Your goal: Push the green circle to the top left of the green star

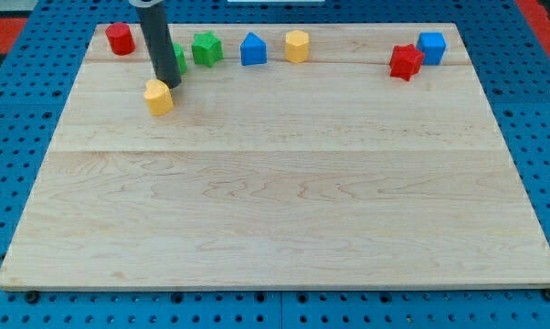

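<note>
Nearest the camera: yellow block (159,96), shape unclear, far left on the counter (284,210).
Rod tip (166,83): seen touching or just beside the yellow block's far edge; as a plain rod, the tool has no jaws to state.
Green circle (180,60): largely hidden behind the rod, just left of the green star (206,48).
Far row, left to right: red cylinder (120,38), blue block (253,49), yellow hexagonal block (297,46), red star (405,61), blue cube (431,47).
</note>
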Controlling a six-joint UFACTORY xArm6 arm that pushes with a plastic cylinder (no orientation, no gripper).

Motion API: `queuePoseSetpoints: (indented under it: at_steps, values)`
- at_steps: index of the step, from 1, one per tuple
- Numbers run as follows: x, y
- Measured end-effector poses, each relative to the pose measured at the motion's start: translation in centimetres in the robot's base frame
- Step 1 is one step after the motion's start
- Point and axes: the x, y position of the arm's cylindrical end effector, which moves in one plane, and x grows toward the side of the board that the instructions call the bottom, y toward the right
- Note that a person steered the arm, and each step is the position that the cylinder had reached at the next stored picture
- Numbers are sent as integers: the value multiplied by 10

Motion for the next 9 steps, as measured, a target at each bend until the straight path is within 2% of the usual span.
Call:
queuePoseSetpoints:
  at_steps: [3, 4, 5, 9]
  values:
    - [7, 54]
    - [-4, 9]
    - [-30, -12]
    - [-52, -28]
